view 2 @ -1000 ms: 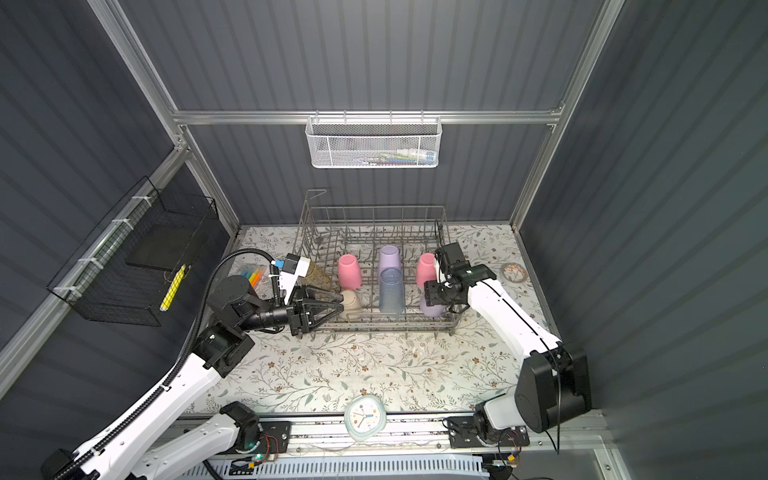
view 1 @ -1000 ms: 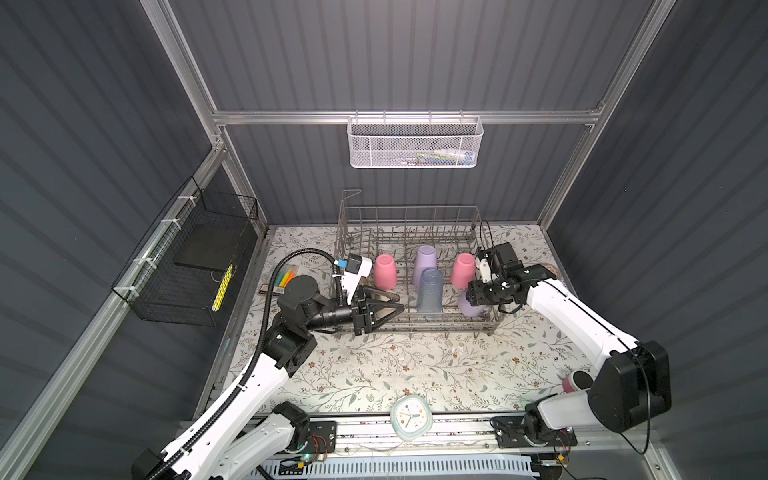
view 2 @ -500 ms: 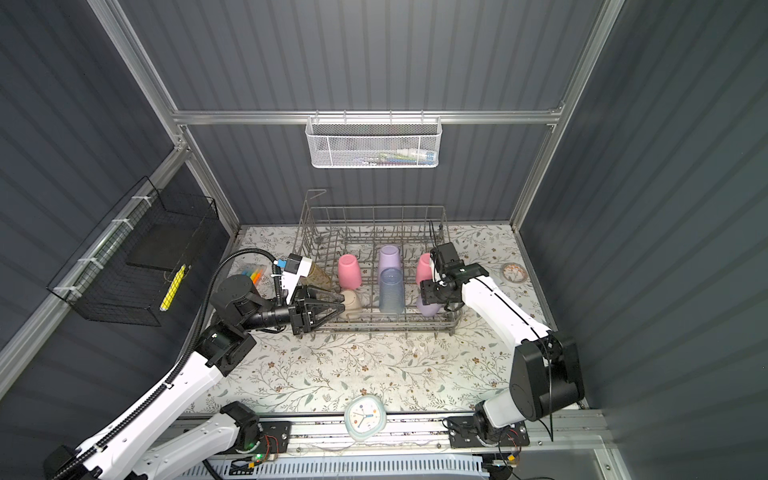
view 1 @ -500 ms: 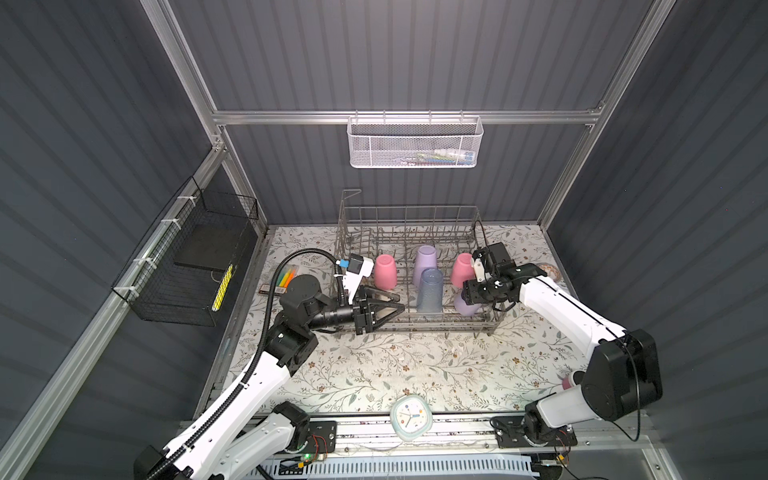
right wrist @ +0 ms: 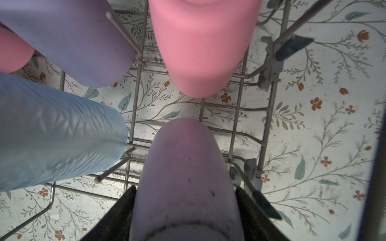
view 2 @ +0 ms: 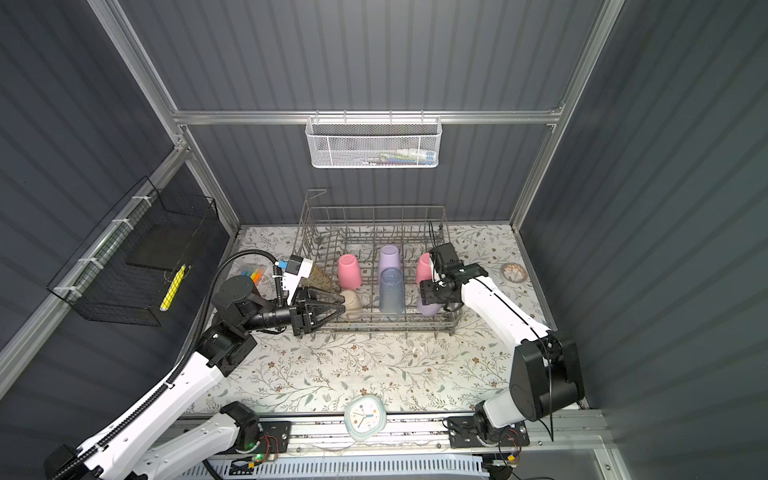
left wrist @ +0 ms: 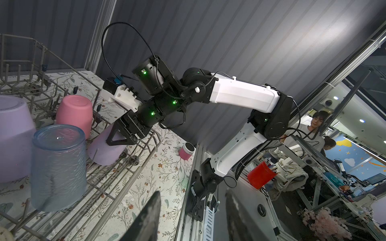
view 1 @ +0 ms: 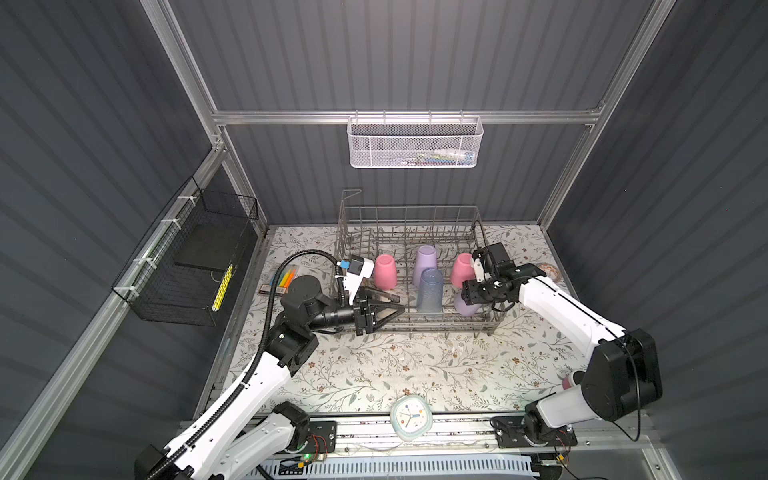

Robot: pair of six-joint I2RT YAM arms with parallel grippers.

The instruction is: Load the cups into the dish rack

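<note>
One lilac cup (right wrist: 181, 150) leans in the dish rack (view 1: 415, 232), axis straight out between the right gripper (right wrist: 183, 187)'s jaws, grip unclear; left gripper (view 2: 341, 308)'s jaws gape empty.

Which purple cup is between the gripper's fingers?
The purple cup at the rack's front right corner, between the right gripper's fingers. The other purple cup stands farther back, mid-rack, untouched.

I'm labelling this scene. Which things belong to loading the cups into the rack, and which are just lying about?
Job: dish rack, left pink cup, right pink cup, back lilac cup, front lilac cup, blue cup, beige cup, patterned glass.
Lying about: clock, markers, white mesh basket, black wire basket, small pink cylinder.
</note>
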